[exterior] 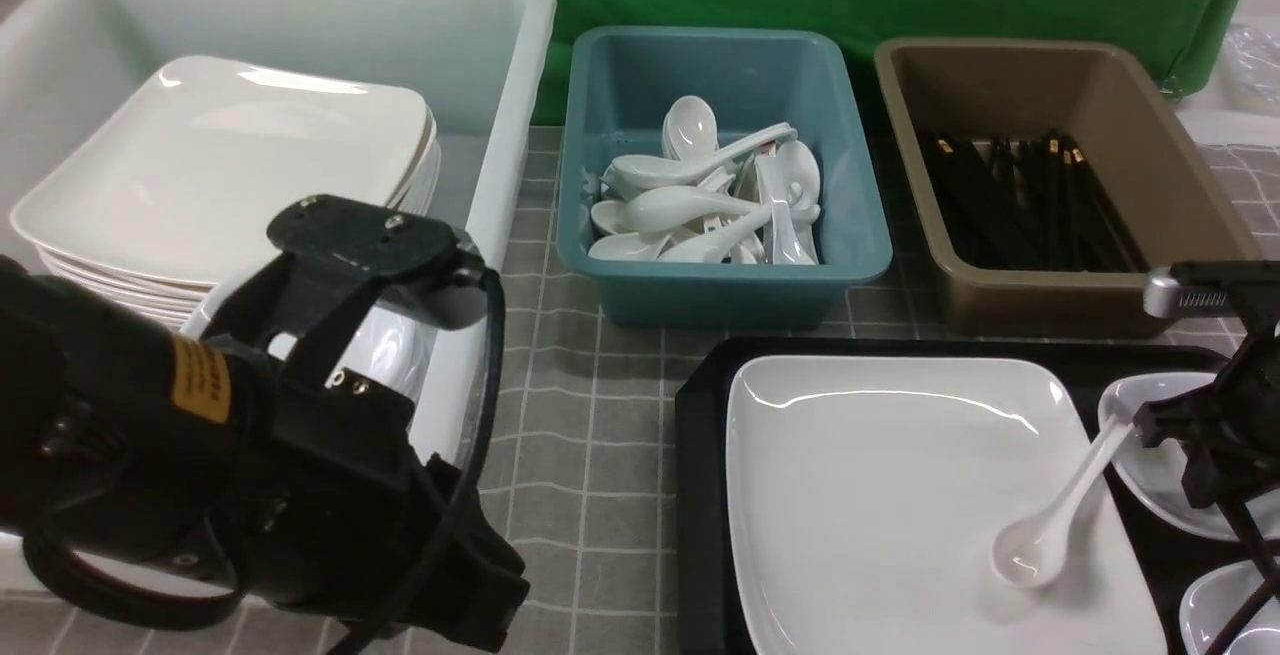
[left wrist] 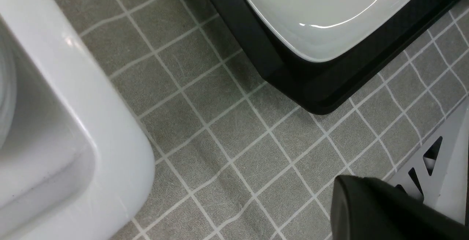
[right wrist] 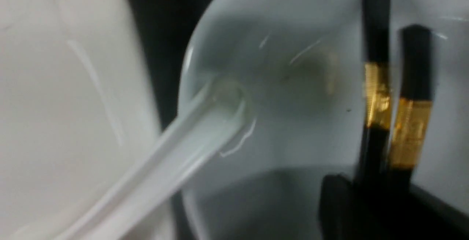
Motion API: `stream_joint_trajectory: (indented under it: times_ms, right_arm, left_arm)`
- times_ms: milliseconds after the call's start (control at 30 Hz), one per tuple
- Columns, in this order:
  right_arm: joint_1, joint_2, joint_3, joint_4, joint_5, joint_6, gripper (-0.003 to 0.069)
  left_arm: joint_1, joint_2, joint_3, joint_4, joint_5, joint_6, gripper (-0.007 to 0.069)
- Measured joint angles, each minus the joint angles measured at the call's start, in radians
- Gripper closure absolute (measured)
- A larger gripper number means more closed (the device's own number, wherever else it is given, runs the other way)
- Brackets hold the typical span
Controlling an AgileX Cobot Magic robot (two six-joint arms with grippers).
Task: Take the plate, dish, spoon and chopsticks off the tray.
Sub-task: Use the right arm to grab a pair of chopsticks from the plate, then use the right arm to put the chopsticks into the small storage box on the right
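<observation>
The large white square plate [exterior: 880, 475] lies on the black tray [exterior: 700, 495]. The white spoon [exterior: 1060, 515] has its bowl on the plate and its handle on the rim of a small white dish [exterior: 1150, 465] at the tray's right. My right gripper [exterior: 1222, 480] hangs over that dish, shut on the black chopsticks [exterior: 1255, 550]. In the right wrist view the gold-banded chopsticks [right wrist: 373, 86] run from the gripper [right wrist: 373, 203] across the dish [right wrist: 293, 49], beside the spoon handle [right wrist: 183, 148]. My left arm fills the lower left. Only one dark finger [left wrist: 384, 210] shows, over the grey cloth.
A white tub [exterior: 520, 85] with stacked square plates stands at the back left. A teal bin [exterior: 720, 295] of spoons and a brown bin [exterior: 1040, 300] of chopsticks stand behind the tray. A second small dish [exterior: 1215, 615] sits at the tray's near right corner.
</observation>
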Motion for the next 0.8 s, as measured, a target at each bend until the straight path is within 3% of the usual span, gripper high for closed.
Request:
stream_joint_trajectory:
  times_ms: [467,567,800]
  right_arm:
    - [0.000,-0.263,-0.021,0.005,0.013,0.027,0.0512]
    - [0.000,-0.296,-0.098,0.028,-0.110,0.033,0.0512]
    - [0.000,-0.201,-0.245,0.066,-0.718,0.170,0.0512]
  left_arm:
    - [0.000,0.000,0.000,0.020,-0.090,0.029,0.0605]
    - [0.000,0.000,0.000,0.020,-0.178,0.078,0.0605]
    - [0.000,0.000,0.000,0.023,-0.394,0.121,0.0605]
